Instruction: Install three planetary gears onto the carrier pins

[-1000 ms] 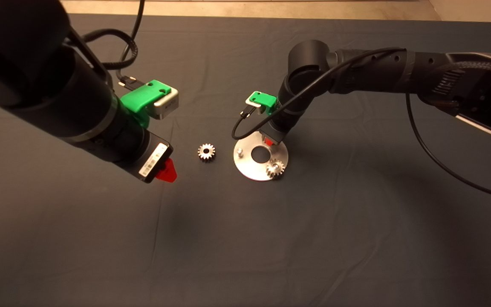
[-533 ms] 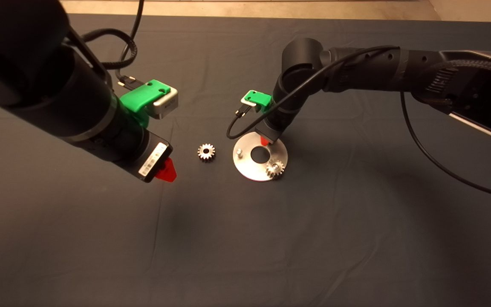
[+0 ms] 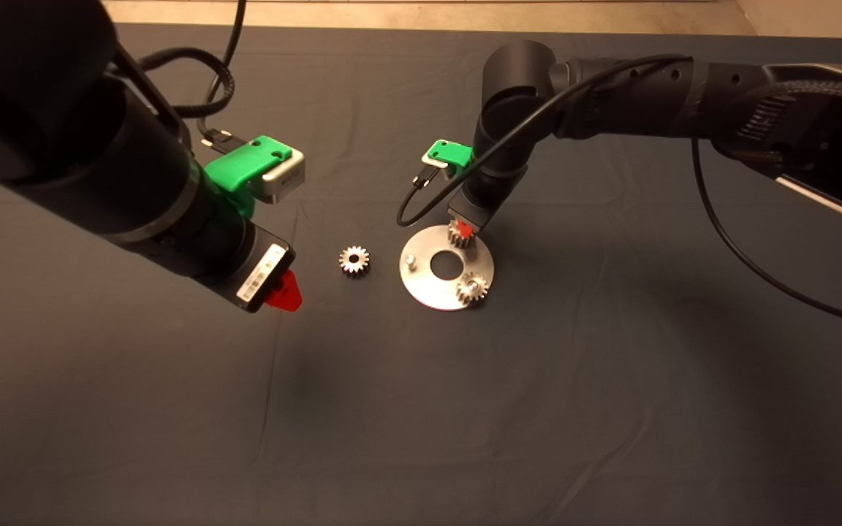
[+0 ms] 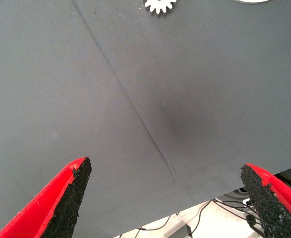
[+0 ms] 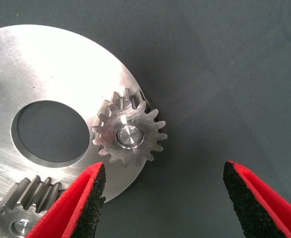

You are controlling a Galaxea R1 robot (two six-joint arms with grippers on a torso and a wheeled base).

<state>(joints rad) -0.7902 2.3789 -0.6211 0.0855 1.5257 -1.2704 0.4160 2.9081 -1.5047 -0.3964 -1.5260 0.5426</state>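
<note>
The carrier pins stand on a shiny round disc (image 3: 428, 286) at mid-mat. One planetary gear (image 3: 471, 288) sits on the near right pin. A second gear (image 5: 128, 134) sits on the far pin, with the pin's tip showing in its bore. The left pin (image 3: 411, 258) is bare. A third gear (image 3: 354, 260) lies flat on the mat left of the disc. My right gripper (image 3: 465, 228) hovers open just above the far gear (image 3: 457, 234), its fingers apart from it. My left gripper (image 3: 286, 291) hangs open over bare mat, left of the loose gear (image 4: 160, 5).
A dark mat (image 3: 421, 409) covers the table, with a crease running toward its near edge. A black cable (image 3: 742, 270) loops from the right arm over the mat. Floor and cables (image 4: 220, 218) show past the mat's edge in the left wrist view.
My right gripper has opened wider just above a gear now seated on the far pin. The left arm has not moved.
</note>
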